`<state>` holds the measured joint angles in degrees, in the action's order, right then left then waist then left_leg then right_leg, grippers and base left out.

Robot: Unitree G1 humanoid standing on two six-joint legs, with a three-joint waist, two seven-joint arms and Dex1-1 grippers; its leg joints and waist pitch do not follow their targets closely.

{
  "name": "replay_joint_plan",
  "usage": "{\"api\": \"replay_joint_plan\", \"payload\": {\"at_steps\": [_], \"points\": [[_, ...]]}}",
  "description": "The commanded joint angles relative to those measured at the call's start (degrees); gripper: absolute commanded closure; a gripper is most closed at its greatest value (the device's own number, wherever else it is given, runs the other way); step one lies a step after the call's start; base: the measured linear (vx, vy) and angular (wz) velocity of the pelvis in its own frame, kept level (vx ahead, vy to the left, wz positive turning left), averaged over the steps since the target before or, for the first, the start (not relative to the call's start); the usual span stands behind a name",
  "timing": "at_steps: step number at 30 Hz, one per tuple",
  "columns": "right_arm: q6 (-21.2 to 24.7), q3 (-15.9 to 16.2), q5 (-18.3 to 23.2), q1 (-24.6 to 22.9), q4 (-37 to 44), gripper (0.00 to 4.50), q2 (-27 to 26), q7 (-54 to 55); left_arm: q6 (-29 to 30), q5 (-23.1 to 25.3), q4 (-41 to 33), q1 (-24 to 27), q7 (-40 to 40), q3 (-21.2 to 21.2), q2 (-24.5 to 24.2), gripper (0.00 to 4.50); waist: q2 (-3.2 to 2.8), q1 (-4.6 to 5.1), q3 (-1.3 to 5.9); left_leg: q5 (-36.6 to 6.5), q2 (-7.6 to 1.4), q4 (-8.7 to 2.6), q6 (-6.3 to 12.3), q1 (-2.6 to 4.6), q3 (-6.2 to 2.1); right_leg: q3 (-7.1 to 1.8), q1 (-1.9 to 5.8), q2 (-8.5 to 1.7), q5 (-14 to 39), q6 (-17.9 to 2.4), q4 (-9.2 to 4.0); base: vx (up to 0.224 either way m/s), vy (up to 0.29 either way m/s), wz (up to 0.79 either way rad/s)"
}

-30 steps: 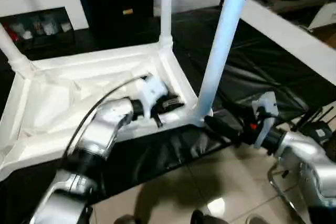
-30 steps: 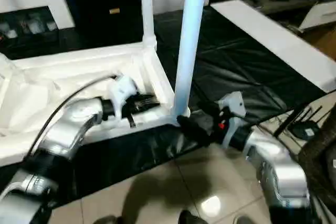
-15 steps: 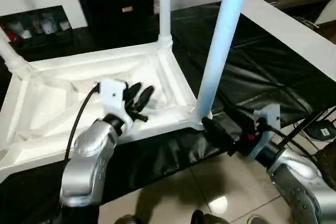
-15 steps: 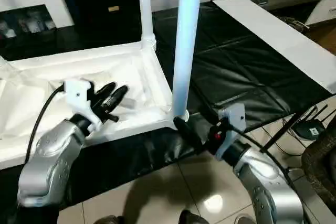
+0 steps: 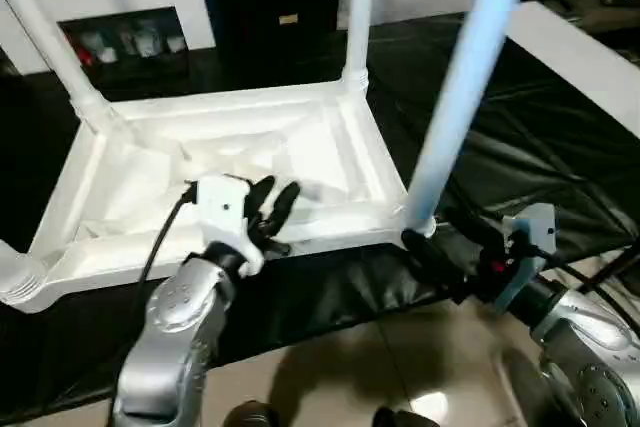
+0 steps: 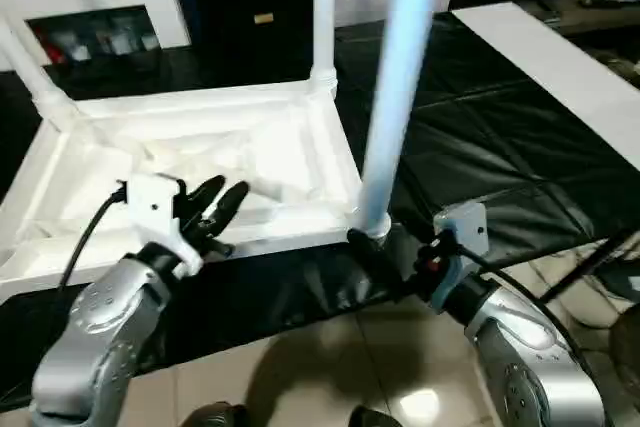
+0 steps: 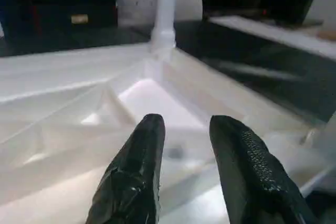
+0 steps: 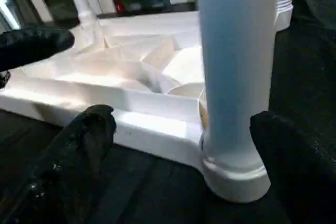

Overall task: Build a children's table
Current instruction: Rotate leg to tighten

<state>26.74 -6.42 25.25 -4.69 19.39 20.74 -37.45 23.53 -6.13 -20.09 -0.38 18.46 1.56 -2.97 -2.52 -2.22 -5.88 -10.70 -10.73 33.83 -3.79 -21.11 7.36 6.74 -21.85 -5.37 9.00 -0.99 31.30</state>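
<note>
The children's table (image 5: pixel 330 142) lies upside down on a black mat, ribbed underside up. White legs stand in three corner sockets: far left (image 5: pixel 50 42), far right (image 5: pixel 355 17) and near right (image 5: pixel 465 87). The near left corner (image 5: pixel 15 282) is cut off by the picture edge. My left gripper (image 5: pixel 272 209) hovers over the near rim. In the left wrist view its fingers (image 7: pixel 134 177) stand a little apart, open and empty. My right gripper (image 8: pixel 181 121) is wide open at the foot of the near right leg (image 8: pixel 236 77), one finger on each side and apart from it.
The black mat (image 5: pixel 520 147) covers a low platform whose front edge meets a tiled floor (image 5: pixel 350 367). A white cabinet with dark glass compartments (image 5: pixel 120 7) and a black unit (image 5: pixel 270 7) stand behind. A long white board (image 5: pixel 580 57) lies at the right.
My left gripper has pulled back from the inside of the near rim, turned to point forward and opened a little. The camera has shifted. The right gripper stays by the leg's foot.
</note>
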Motion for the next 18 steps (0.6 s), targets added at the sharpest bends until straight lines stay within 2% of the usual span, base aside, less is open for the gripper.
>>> {"api": "replay_joint_plan", "payload": {"at_steps": [1, 2, 3, 4, 5, 6, 8, 9, 12, 13, 15, 16, 17, 18], "points": [[0.0, -1.4, 1.6, -0.1, -0.5, 0.00, 1.2, -0.9, 0.3, -2.6, -1.6, 0.1, 2.2, -1.2, 0.0, 2.66, 0.22, 0.68, 2.89, -27.4, -2.58, -5.95, -0.15, 0.70, -0.79, -2.55, 1.75, -2.31, 22.1, -5.0, -3.88, -0.014, 0.089, -0.04], [0.3, -2.0, 2.3, 0.2, -0.3, 0.00, 2.0, -1.8, 0.6, -4.4, -2.2, 0.2, 3.5, -1.7, -0.4, 2.55, 0.51, 1.00, 2.73, -27.0, -2.28, -6.05, 0.27, 0.10, -0.71, -2.68, 2.06, -2.55, 23.5, -4.7, -3.99, -0.016, 0.067, -0.06], [0.9, -2.6, 3.5, 0.6, -0.2, 0.00, 3.2, -3.4, 0.6, -5.4, -2.6, 0.1, 4.9, -1.6, -1.5, 2.45, 0.67, 0.97, 2.66, -27.0, -2.16, -6.02, 0.51, 0.10, -0.60, -2.79, 1.98, -2.63, 24.8, -4.3, -4.15, 0.000, 0.000, 0.00], [1.3, -2.8, 4.2, 1.0, -0.1, 0.00, 3.9, -4.3, 0.6, -5.5, -2.5, -0.2, 5.5, -1.5, -2.3, 2.37, 1.11, 1.01, 2.53, -26.7, -2.00, -5.89, 1.06, 0.25, -0.40, -3.10, 1.64, -2.76, 27.2, -3.6, -4.40, 0.000, 0.000, 0.00], [1.2, -2.6, 4.2, 1.3, -0.5, 0.00, 4.7, -5.4, 0.3, -5.4, -2.2, -0.3, 6.2, -1.5, -3.3, 2.30, 1.61, 1.04, 1.89, -26.7, -1.81, -5.93, 1.56, 0.22, -0.16, -3.37, 1.12, -2.83, 30.4, -2.9, -4.74, 0.000, 0.000, 0.00], [1.1, -2.4, 4.0, 1.5, -0.8, 0.00, 5.1, -6.1, 0.0, -5.4, -2.0, -0.4, 6.6, -1.6, -3.9, 2.26, 1.45, 0.96, 1.98, -26.6, -1.70, -5.80, 1.65, 0.40, -0.11, -3.41, 1.06, -2.88, 31.8, -2.5, -4.84, 0.000, 0.000, 0.00], [1.1, -2.0, 3.4, 1.8, -1.4, 0.00, 5.7, -6.7, 0.0, -5.7, -2.0, -0.2, 6.9, -2.1, -4.6, 2.11, 1.49, 0.90, 1.97, -24.0, -1.61, -5.68, 1.96, 0.17, 0.01, -3.58, 1.11, -3.08, 32.5, -2.0, -5.04, 0.000, 0.000, 0.00], [1.5, -1.6, 4.0, 1.9, -1.1, 0.00, 6.1, -7.6, 0.8, -6.9, -2.7, 0.0, 7.7, -2.5, -5.1, 1.98, 0.67, 0.73, 2.01, -23.7, -1.61, -5.66, 1.89, 0.19, -0.05, -3.59, 1.11, -3.13, 32.2, -2.2, -4.93, 0.000, 0.000, 0.00], [2.0, 0.3, 5.2, 1.2, 0.6, 0.00, 7.5, -11.0, 2.2, -9.9, -4.3, 1.1, 10.8, -2.8, -6.7, 1.83, 0.79, 0.52, 2.24, -21.9, -1.67, -5.58, 2.46, 0.08, 0.15, -3.70, 1.24, -2.93, 29.4, -3.2, -4.71, 0.000, 0.000, 0.00], [1.4, 1.3, 5.5, 0.7, 1.4, 0.00, 8.0, -11.9, 2.0, -10.6, -4.6, 1.7, 12.3, -2.4, -7.6, 1.58, 0.94, 0.45, 2.24, -21.4, -1.82, -5.63, 2.77, -0.03, 0.19, -3.78, 1.24, -2.92, 28.5, -3.7, -4.60, 0.000, 0.000, 0.00], [1.4, 1.6, 5.9, 0.7, 1.5, 0.00, 7.7, -11.8, 1.9, -10.9, -4.7, 2.1, 13.1, -2.1, -8.1, 1.44, 1.04, 0.35, 2.43, -20.7, -1.90, -5.56, 3.10, 0.03, 0.33, -3.91, 1.13, -2.85, 27.3, -4.6, -4.32, 0.000, 0.000, 0.00], [1.6, 2.1, 6.4, 1.1, 1.4, 0.00, 7.3, -11.8, 1.6, -11.3, -4.7, 2.5, 13.5, -1.8, -8.5, 1.41, 1.30, 0.26, 2.57, -19.4, -1.96, -5.53, 3.43, -0.08, 0.40, -3.98, 1.22, -2.86, 26.0, -5.2, -4.08, 0.000, 0.000, 0.00], [1.6, 2.3, 6.5, 1.2, 1.3, 0.00, 7.1, -11.8, 1.6, -11.4, -4.7, 2.6, 13.6, -1.8, -8.6, 1.41, 1.07, 0.01, 2.21, -19.2, -1.34, -6.26, 5.93, -2.31, -1.30, -2.24, 2.60, -3.33, 26.1, -6.1, -3.18, 0.000, 0.000, 0.00], [1.0, 2.8, 6.2, 1.5, 0.9, 0.00, 6.7, -12.0, 1.4, -11.6, -4.8, 2.8, 13.7, -1.6, -8.7, 1.33, 1.60, -0.34, 2.50, -17.8, -0.40, -5.92, 7.49, -3.44, -2.48, -1.03, 3.51, -3.97, 25.3, -6.3, -2.87, 0.003, -0.021, 0.36]]}}
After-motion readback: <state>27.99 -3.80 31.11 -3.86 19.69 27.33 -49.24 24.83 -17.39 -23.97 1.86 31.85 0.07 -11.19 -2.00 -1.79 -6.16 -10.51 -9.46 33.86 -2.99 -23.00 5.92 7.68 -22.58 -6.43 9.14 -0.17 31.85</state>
